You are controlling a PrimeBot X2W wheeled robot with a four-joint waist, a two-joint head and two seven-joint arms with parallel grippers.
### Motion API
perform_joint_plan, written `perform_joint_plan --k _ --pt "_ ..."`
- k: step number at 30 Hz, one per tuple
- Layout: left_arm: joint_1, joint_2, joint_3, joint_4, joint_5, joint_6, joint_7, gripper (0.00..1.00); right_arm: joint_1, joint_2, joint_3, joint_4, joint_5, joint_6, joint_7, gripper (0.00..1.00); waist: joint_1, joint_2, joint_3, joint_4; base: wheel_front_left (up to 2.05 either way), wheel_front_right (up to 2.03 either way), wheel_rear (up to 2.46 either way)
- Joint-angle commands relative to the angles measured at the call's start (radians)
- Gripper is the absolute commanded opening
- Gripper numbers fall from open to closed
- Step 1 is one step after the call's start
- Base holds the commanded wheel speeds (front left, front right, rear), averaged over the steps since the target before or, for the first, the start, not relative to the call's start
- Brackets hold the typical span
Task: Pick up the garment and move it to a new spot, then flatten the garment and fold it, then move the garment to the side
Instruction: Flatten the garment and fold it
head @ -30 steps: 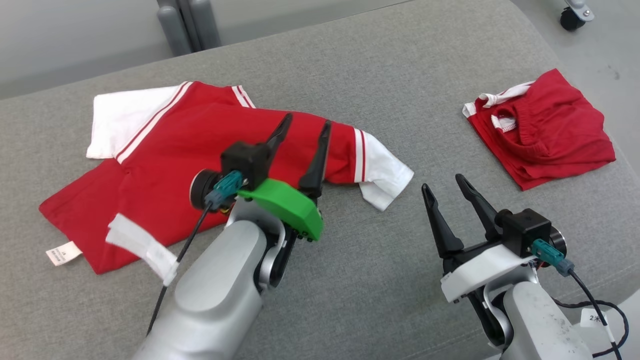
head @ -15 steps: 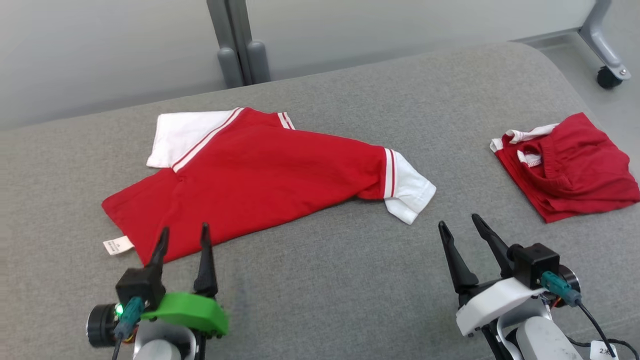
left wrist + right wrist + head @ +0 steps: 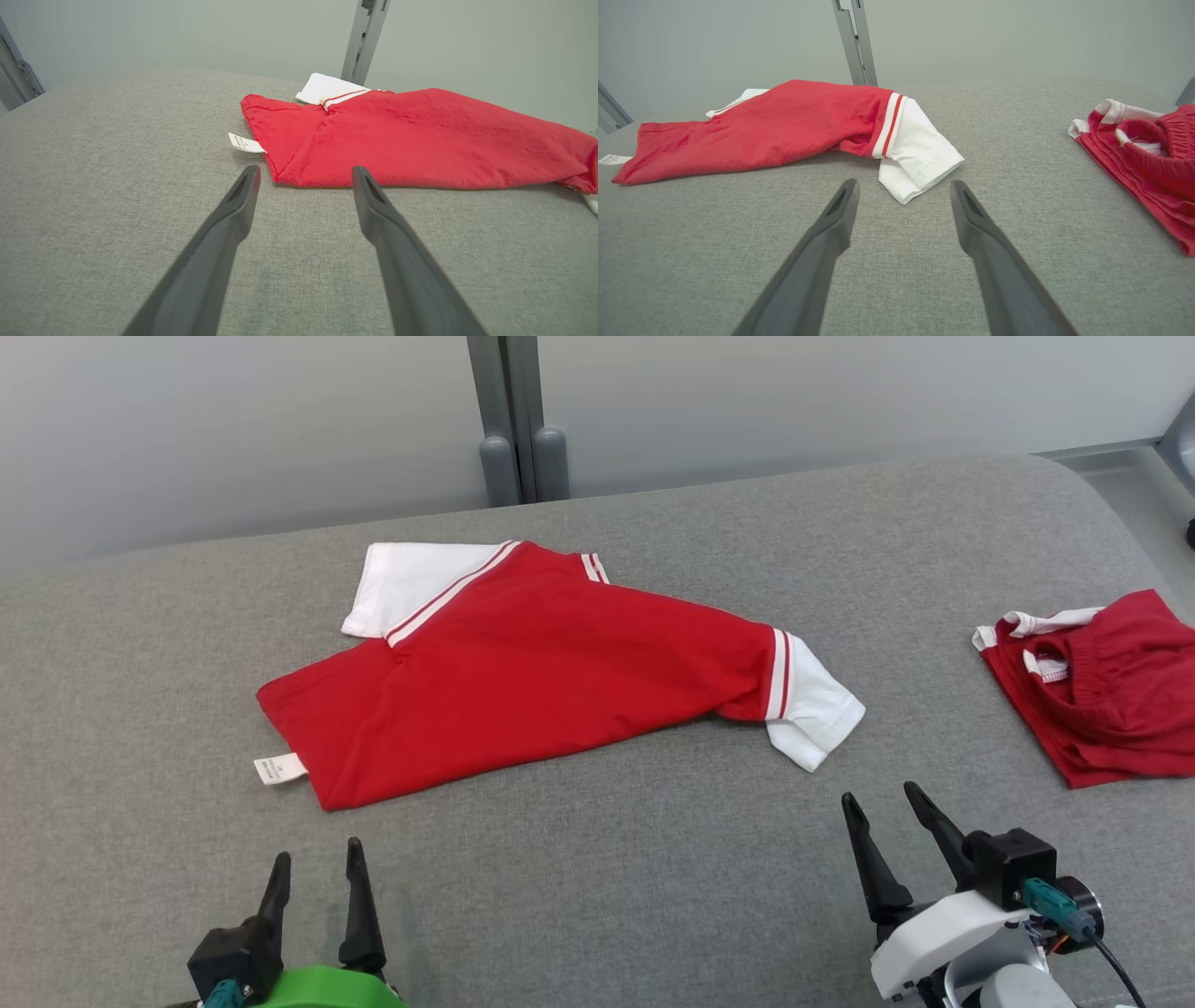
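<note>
Left tool [image 3: 317, 854] and right tool [image 3: 878, 793] both hang released and empty, jaws spread wide, low over the grey fabric-covered tabletop [image 3: 597, 896] on the near side of the red short-sleeved cotton shirt with white striped sleeves [image 3: 541, 681]. That shirt lies mid-tabletop, apart from both tools and seemingly doubled over lengthwise. Its near hem corner and small white care label [image 3: 279, 768] are ahead of the left tool, and one white cuff [image 3: 812, 719] is ahead of the right. To fold well, I judge each tool should come in low, pinch every layer at corner and cuff without snagging the covering, then lift together. Right of the shirt, well apart, sits a folded red garment with white trim [image 3: 1102, 700]; beyond the shirt rises a grey post [image 3: 513, 429].
</note>
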Motion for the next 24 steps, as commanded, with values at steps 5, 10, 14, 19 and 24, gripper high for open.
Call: perform_joint_plan --k 5,10,14,19,24 --pt "-0.036 0.001 -0.028 -0.012 -0.018 0.011 0.0 1.0 -0.049 -0.003 -0.007 0.011 -0.025 -0.002 0.0 1.0 0.0 0.0 0.039 0.02 0.0 0.0 0.0" --pt "-0.066 0.001 -0.043 -0.013 -0.023 0.011 0.0 1.0 -0.114 -0.004 -0.013 0.06 -0.075 -0.002 0.0 1.0 0.0 0.0 0.081 0.044 0.0 0.0 0.0" --pt "-0.09 0.001 -0.063 -0.011 -0.031 0.012 0.0 1.0 -0.182 -0.005 -0.054 0.131 -0.136 -0.002 0.0 1.0 0.0 0.0 0.125 0.068 0.0 0.0 0.0" --pt "-0.118 0.001 -0.09 -0.011 -0.038 0.016 0.0 1.0 -0.257 -0.012 -0.13 0.221 -0.191 -0.002 0.0 1.0 0.0 0.0 0.178 0.097 0.0 0.0 0.0" --pt "-0.141 0.001 -0.101 -0.009 -0.04 0.017 0.0 1.0 -0.31 -0.009 -0.182 0.298 -0.198 -0.002 0.0 1.0 0.0 0.0 0.209 0.12 0.0 0.0 0.0"
